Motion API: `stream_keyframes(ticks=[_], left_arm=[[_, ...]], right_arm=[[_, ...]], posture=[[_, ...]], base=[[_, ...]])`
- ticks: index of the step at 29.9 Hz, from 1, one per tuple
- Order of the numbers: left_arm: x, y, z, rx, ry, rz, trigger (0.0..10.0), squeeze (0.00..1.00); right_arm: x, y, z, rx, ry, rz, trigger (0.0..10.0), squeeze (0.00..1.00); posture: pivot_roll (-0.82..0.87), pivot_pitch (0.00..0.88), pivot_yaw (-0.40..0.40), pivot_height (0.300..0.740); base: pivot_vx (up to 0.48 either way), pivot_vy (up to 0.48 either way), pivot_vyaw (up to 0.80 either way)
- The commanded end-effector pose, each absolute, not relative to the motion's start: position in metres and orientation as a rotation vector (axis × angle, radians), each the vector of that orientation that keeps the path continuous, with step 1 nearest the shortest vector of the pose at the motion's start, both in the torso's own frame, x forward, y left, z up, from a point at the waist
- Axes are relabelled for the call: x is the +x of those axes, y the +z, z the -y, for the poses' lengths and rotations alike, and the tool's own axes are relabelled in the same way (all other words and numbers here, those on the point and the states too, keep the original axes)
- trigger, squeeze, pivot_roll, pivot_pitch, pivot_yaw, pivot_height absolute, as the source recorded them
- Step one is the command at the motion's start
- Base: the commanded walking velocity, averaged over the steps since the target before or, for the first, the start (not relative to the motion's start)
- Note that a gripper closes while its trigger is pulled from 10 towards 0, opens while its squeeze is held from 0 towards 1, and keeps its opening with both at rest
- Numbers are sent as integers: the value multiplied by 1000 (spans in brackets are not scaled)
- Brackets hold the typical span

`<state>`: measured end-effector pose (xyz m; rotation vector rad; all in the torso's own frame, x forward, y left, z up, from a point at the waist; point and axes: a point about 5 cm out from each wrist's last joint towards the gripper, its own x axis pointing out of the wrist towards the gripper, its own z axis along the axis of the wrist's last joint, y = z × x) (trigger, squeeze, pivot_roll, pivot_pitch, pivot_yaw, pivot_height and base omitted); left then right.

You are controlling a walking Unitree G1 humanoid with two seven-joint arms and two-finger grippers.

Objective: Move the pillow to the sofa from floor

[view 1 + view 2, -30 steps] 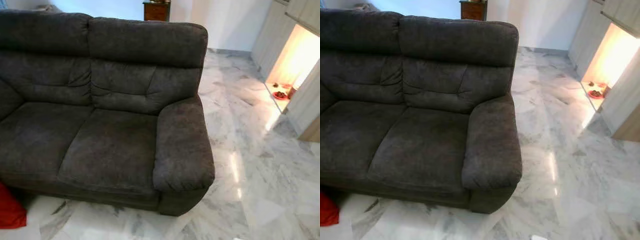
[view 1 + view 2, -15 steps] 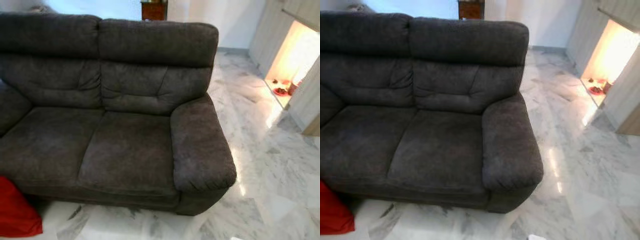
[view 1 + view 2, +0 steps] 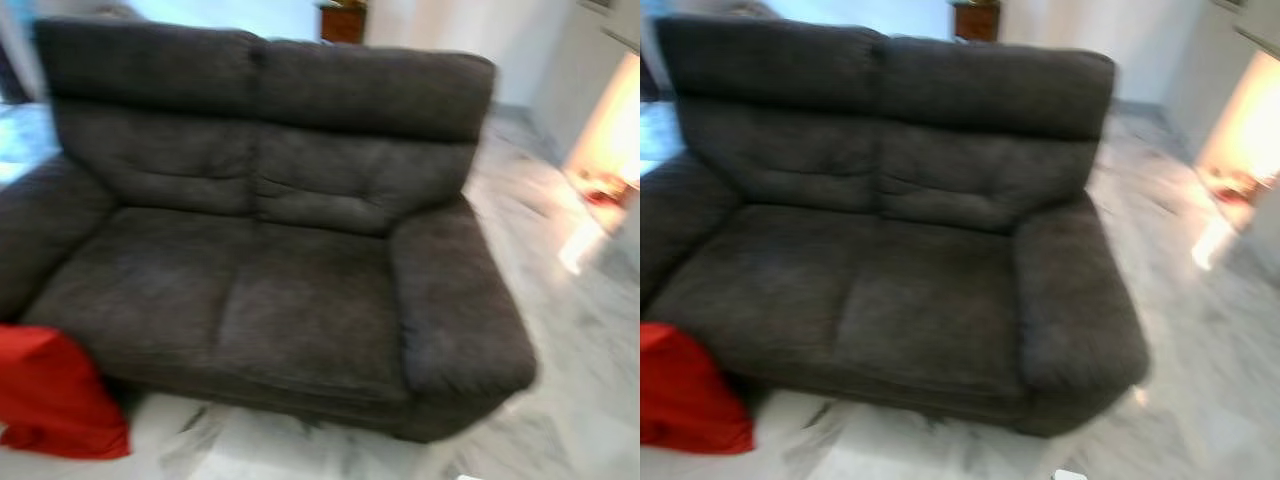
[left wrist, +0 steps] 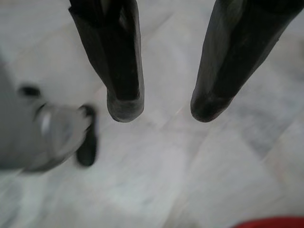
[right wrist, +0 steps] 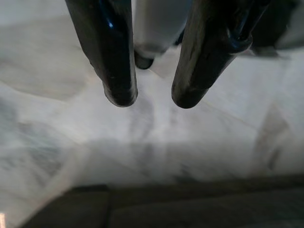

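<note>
— Marble floor (image 3: 590, 400), white with grey veins and a glossy sheen, runs under everything; the head views are blurred.

— And nearest the robot?

— Both arms hang low over that floor. The left gripper (image 4: 161, 111) has its two black fingers spread apart with nothing between them, tips above bare marble. The right gripper (image 5: 153, 100) likewise hangs with a gap between its fingers, holding nothing; a dark sofa edge shows beyond it.

— Where is the pillow?

— The red pillow (image 3: 55, 395) lies on the floor at the robot's left, leaning against the sofa's front by the left armrest. A sliver of red also shows at the edge of the left wrist view, near that gripper but not touching it.

— Further back?

— The sofa (image 3: 300, 270): dark grey, plush, two seats, fat rounded armrests, tufted back cushions. Behind it, a pale wall and a wooden cabinet (image 3: 343, 22). Off to the right, a warmly lit alcove (image 3: 610, 150).
</note>
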<state>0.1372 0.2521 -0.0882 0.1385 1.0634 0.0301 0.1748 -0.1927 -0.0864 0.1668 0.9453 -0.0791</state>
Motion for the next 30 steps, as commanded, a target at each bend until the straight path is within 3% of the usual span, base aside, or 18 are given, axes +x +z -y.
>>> stream_keyframes(ticks=[1, 30], left_arm=[[132, -91, -251, 146, 16, -1089, 10000, 0], [121, -89, -266, 148, 40, -1115, 10000, 0]], right_arm=[[162, -91, 199, 171, -106, -980, 10000, 0], [162, -91, 199, 201, -115, -972, 10000, 0]], posture=[[96, 60, -2, 740], [99, 62, 0, 740]], base=[[0, 364, 0], [0, 362, 0]])
